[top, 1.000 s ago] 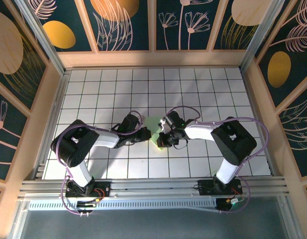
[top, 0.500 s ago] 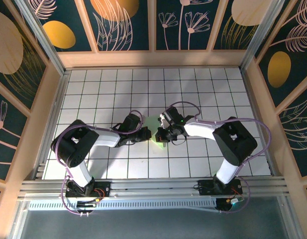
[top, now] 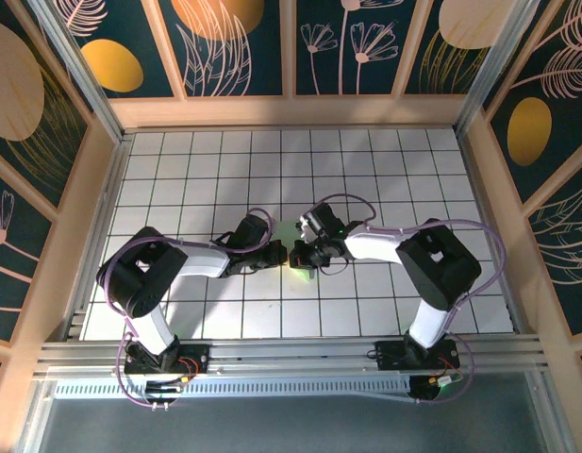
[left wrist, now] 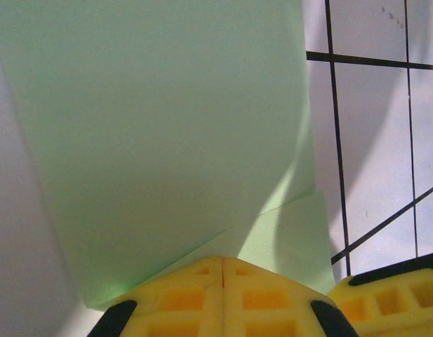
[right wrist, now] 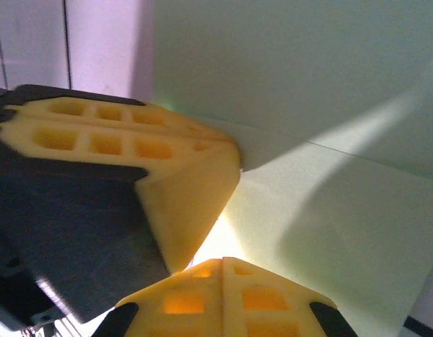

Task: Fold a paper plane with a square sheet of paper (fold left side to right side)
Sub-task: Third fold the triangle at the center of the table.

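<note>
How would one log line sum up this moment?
left gripper: shut | right gripper: shut | square sheet of paper: pale green, flap folded over, both tips at it

No writing, number or brand mark can be read anywhere from where I stand; the square sheet of paper (left wrist: 160,126) is plain pale green, and the wall panels (top: 243,47) at twelve o'clock carry only painted flowers, leaves and discs
</note>
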